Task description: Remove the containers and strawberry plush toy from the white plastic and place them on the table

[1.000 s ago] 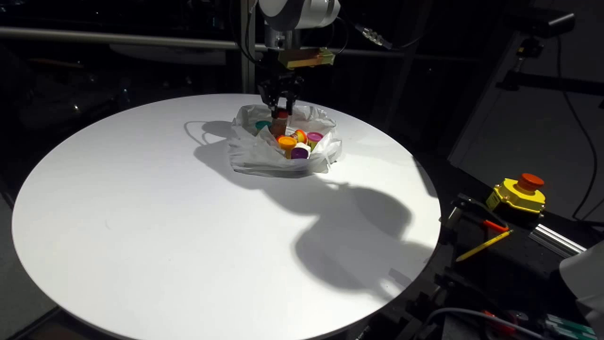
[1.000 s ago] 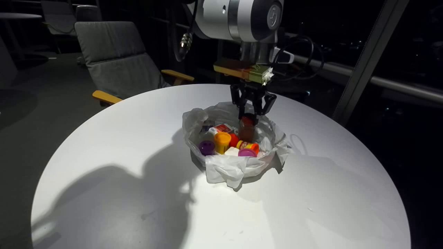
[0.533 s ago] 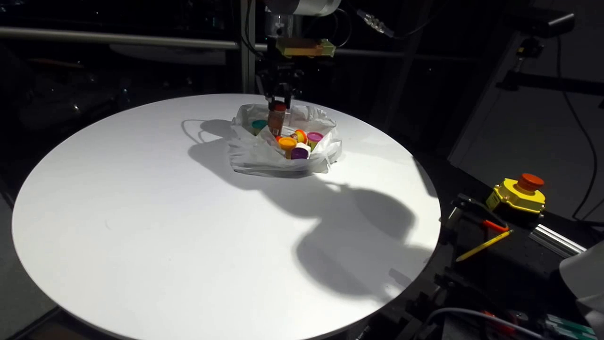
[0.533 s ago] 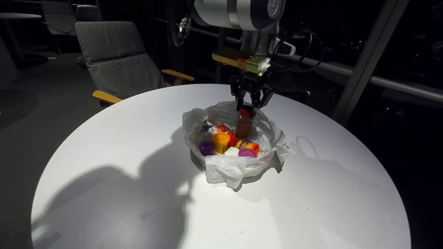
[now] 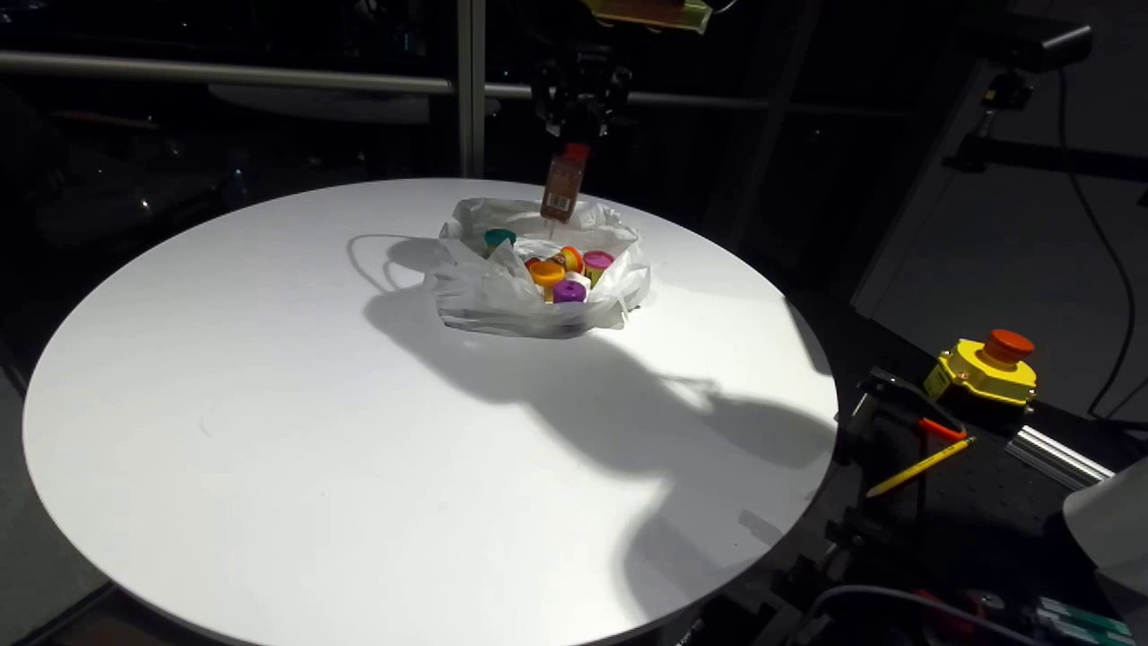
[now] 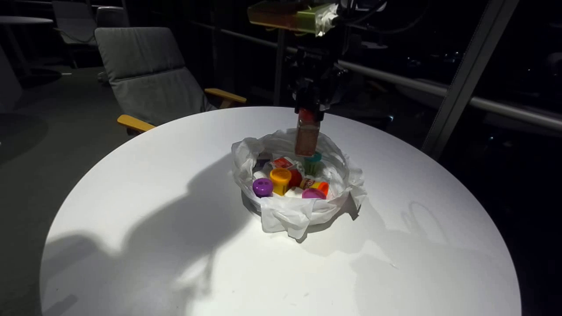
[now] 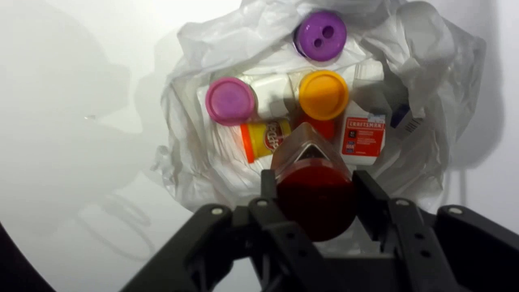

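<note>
Currently, the bag (image 6: 286,217) holds tubs (image 7: 323,95); the pincer (image 7: 315,190) clamps a tilted brown jar (image 5: 563,188) by its red cap (image 7: 317,205).

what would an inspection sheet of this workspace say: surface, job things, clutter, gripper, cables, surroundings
Surface: round white table, shadows across it.
Job's things: red-capped container slightly tilted over the white plastic bag; inside, among others: purple-lidded container, orange-lidded tub, pink-lidded tub, teal-lidded tub, sideways yellow tub, Craftsman bottle. Strawberry plush cannot be confirmed; one red item mostly hidden.
Clutter: yellow pencil and yellow box with red button, beside the table.
Gripper: closed on the red-capped container.
Cables: grey cable beside the table.
Surroundings: grey chair beyond the table; background dark.
</note>
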Tool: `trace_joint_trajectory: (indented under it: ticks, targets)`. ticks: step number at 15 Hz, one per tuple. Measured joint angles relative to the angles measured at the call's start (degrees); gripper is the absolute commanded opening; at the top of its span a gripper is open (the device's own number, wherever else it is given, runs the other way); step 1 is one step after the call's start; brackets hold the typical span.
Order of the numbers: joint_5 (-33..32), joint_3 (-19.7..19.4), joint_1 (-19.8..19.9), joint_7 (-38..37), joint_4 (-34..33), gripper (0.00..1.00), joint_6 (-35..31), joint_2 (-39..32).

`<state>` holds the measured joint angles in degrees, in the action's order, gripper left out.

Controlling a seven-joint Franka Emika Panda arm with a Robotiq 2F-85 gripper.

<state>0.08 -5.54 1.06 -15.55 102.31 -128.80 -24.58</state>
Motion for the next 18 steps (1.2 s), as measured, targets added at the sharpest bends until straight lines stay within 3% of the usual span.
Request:
trace_joint_trajectory:
  ticks: [10,15,18]
  targets:
    - [-9.9,-4.7,-0.8,-22.0,33.4,0.25,-7.1,15.6]
    - [-18.9,-6.8,0.5,-32.5,43.5,0.25,-19.2,18.3]
    - [-20.0,-8.1,2.2,-35.5,45.8,0.25,-29.2,18.2]
